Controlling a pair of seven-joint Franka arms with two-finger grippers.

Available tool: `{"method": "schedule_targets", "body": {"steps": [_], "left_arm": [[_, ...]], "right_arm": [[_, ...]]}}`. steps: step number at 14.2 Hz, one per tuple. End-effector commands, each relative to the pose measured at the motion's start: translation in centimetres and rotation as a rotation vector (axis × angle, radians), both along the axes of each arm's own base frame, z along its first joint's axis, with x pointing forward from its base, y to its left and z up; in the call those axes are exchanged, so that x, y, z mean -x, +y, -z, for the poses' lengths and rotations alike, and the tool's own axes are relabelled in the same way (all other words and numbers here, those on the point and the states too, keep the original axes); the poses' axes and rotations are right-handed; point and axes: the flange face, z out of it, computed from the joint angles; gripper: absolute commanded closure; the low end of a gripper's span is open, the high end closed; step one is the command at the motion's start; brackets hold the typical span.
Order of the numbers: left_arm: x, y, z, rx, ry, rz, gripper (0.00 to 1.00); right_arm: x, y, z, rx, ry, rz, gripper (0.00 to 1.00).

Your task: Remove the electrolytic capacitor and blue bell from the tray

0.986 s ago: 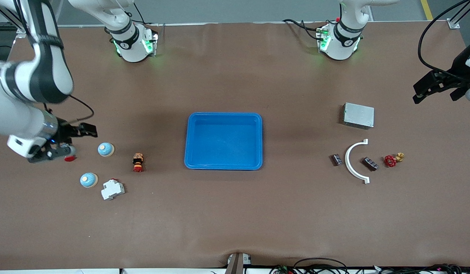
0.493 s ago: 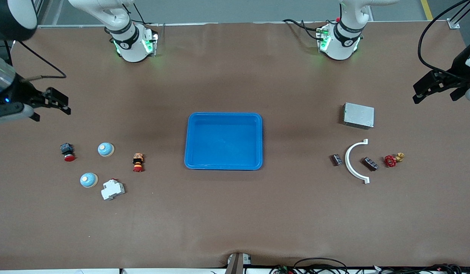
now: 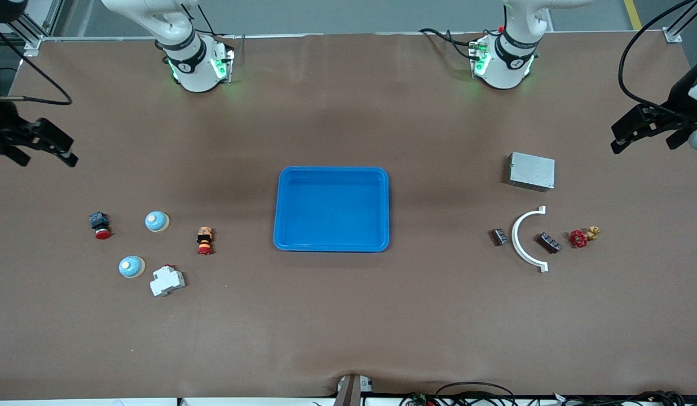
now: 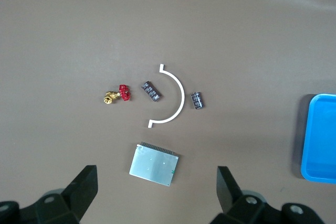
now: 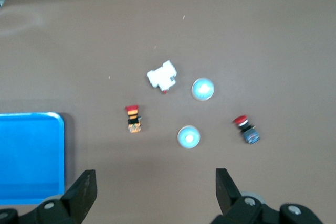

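Observation:
Two blue dome bells [image 3: 157,221] [image 3: 131,266] sit on the table toward the right arm's end; the right wrist view shows them too [image 5: 188,137] [image 5: 202,89]. Two dark capacitors [image 3: 499,236] [image 3: 549,242] lie toward the left arm's end, one on each side of a white arc [image 3: 523,239]; the left wrist view shows them [image 4: 197,99] [image 4: 151,91]. My right gripper [image 3: 44,160] hangs open and empty, high over the table's edge at its end. My left gripper [image 3: 644,144] hangs open and empty, high over its end, and waits.
A blue tray [image 3: 331,168] stands empty at the middle. A red push button [image 3: 100,224], an orange-red button [image 3: 204,240] and a white breaker [image 3: 167,280] lie by the bells. A silver box [image 3: 532,171] and a red valve [image 3: 582,237] lie by the capacitors.
My right gripper has risen from the red push button and drawn back toward the table's edge at its end. The button stays on the table. The left arm has not moved.

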Motion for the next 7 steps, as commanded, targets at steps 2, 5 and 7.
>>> {"method": "schedule_targets", "body": {"steps": [2,5,7], "left_arm": [[0.20,-0.46,-0.39,0.011,-0.003,0.000,0.00],[0.19,-0.55,-0.27,0.010,0.002,0.003,0.00],[0.19,-0.55,-0.27,0.010,0.002,0.006,0.00]], "right_arm": [[-2.36,-0.44,-0.71,0.045,0.013,-0.081,0.00],[-2.05,-0.41,-1.00,0.039,0.026,-0.074,0.00],[-2.02,-0.31,-0.97,0.027,0.028,-0.073,0.00]]}}
